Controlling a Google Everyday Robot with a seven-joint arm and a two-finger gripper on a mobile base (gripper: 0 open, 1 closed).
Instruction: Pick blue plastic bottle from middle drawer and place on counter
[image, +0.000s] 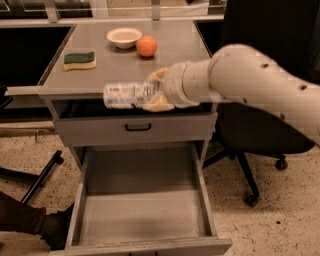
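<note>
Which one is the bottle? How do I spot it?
Look at the grey counter up top. At its front edge the gripper grips the blue plastic bottle sideways. Unlike the sponge, bowl and orange ball, it is pale, see-through and held in the air.

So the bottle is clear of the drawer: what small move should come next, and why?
The gripper holds the blue plastic bottle sideways at the front edge of the counter, with bare surface just behind. I would probably carry it slightly inward over that surface, then lower it.
</note>
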